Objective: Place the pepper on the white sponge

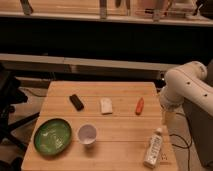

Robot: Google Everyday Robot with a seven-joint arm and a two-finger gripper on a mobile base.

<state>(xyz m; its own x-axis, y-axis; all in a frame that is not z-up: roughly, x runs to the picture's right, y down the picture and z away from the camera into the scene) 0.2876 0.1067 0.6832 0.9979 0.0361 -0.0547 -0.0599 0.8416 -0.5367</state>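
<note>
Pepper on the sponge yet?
Off. Pepper lies on the table beside the white sponge, not touching. Hand hangs at the table's right edge.

We find no readable text, not even on the bottle (154, 147). The gripper (165, 119) hangs by the right edge of the table (120, 135).

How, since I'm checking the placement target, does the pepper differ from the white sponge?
The pepper is red-orange; the white sponge is pale. The pepper is slim and tapered; the white sponge is a broader block. The pepper lies nearer the gripper, which hangs at the right edge of the table; the white sponge sits nearer the middle. Both lie flat on the wood, apart from each other.
</note>
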